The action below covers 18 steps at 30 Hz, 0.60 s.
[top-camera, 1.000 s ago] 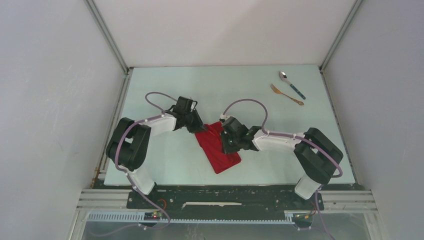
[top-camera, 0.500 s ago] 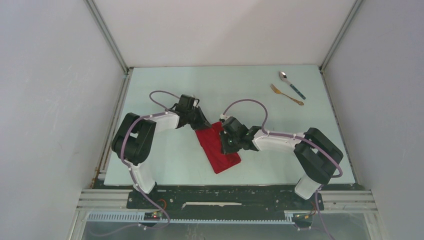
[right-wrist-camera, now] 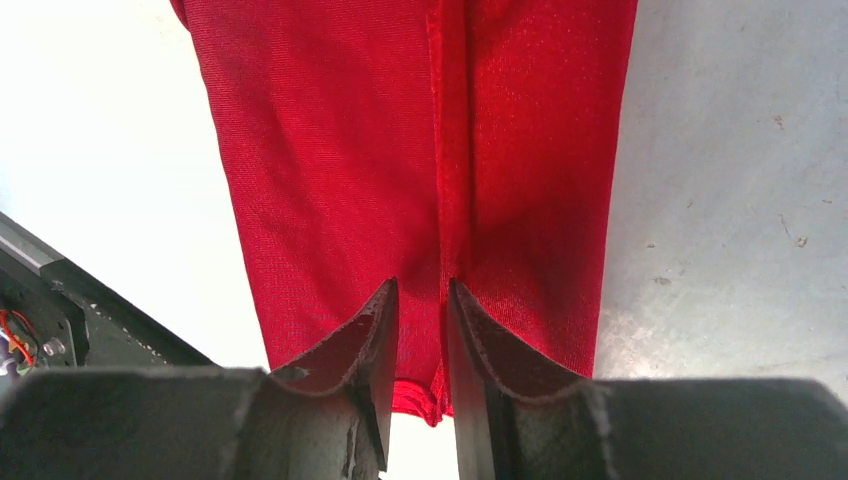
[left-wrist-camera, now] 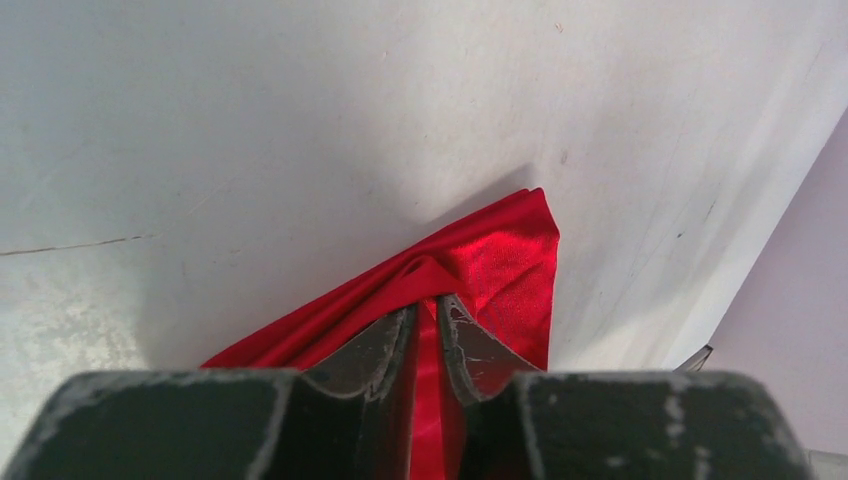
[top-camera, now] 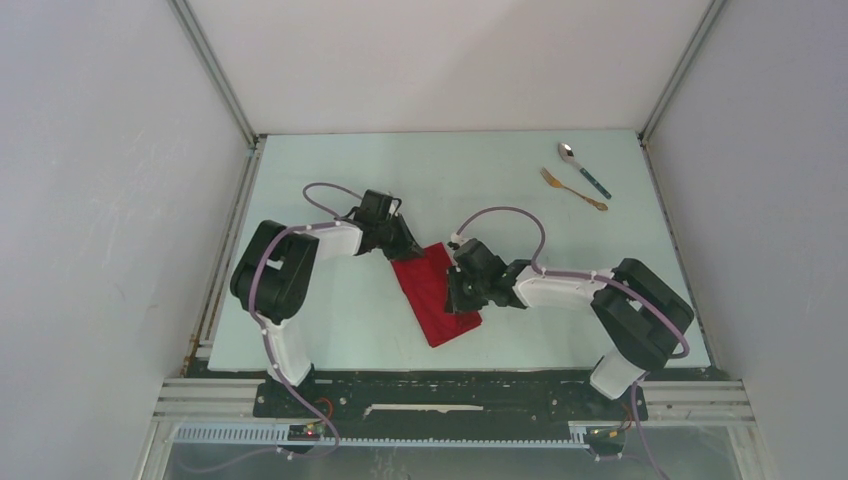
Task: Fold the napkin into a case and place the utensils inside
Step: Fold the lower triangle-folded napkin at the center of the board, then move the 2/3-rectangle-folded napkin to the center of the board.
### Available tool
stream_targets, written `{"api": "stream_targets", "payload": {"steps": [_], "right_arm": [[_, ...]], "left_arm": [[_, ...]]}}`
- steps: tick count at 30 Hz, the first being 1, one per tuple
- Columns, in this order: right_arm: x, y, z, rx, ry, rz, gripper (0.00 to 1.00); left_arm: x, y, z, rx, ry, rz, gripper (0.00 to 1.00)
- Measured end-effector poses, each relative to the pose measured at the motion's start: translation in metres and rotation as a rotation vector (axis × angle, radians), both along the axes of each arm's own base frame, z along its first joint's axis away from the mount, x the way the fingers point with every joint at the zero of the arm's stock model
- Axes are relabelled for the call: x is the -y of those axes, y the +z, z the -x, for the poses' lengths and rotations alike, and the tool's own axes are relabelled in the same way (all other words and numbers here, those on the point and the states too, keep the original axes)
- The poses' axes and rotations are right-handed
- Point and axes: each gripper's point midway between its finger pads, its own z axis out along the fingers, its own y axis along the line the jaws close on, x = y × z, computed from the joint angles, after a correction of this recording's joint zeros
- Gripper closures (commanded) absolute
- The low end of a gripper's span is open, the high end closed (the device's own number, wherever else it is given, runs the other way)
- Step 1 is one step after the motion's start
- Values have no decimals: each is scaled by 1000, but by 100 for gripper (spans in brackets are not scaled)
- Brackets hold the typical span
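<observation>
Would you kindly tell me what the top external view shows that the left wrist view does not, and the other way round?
Only the top external view shows the spoon and fork lying at the far right of the table, and the right claw at the right edge of the napkin. Only the left wrist view shows the left claw shut on a raised ridge of cloth near a corner. Both show the red napkin on the pale table.
</observation>
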Motion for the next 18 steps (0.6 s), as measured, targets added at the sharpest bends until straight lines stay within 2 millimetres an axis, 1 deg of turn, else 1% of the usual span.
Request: {"api": "stream_targets", "payload": {"steps": [5, 7, 12, 15, 18], "right_arm": [[2, 1, 0, -2, -12, -18, 67], [5, 3, 1, -7, -14, -19, 67], [10, 11, -1, -24, -23, -49, 65], [10, 12, 1, -42, -19, -64, 65], [8, 10, 4, -55, -10, -81, 66]], "left_arm": [[-2, 5, 5, 6, -17, -20, 72], [-2, 13, 7, 15, -22, -23, 69], [1, 35, 9, 59, -40, -24, 58], [2, 50, 13, 89, -52, -24, 56], [2, 61, 17, 109, -58, -20, 56]]}}
